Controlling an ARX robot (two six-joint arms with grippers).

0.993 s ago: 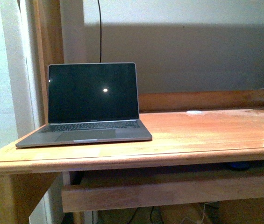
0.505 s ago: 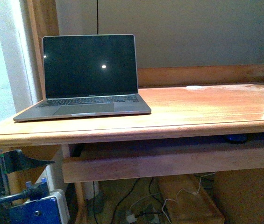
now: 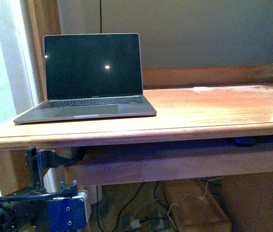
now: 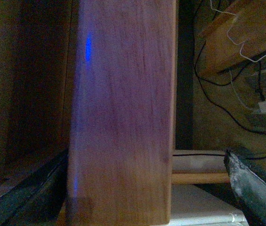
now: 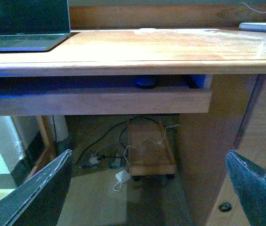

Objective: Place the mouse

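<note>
The mouse (image 5: 146,82) is a dark rounded shape on the pull-out shelf (image 5: 95,101) under the desktop. In the front view the mouse (image 3: 245,141) shows only partly, in the shaded gap at the right. My right gripper (image 5: 147,188) is open and empty, well short of the desk and below shelf level. It is outside the front view. My left gripper (image 3: 49,159) is open at the lower left, under the desk's left end. In its wrist view the left gripper (image 4: 142,197) has its fingers spread either side of an upright wooden board (image 4: 123,108), with nothing held.
An open grey laptop (image 3: 93,77) stands on the left of the wooden desk (image 3: 184,129). A small flat white disc (image 3: 200,89) lies near the back rail. Under the desk are a low wooden cart (image 5: 149,146), cables and a white adapter (image 5: 122,176).
The front view has dropped lower, now showing the floor under the desk. My left arm has come into view at the lower left and risen towards the desk's underside.
</note>
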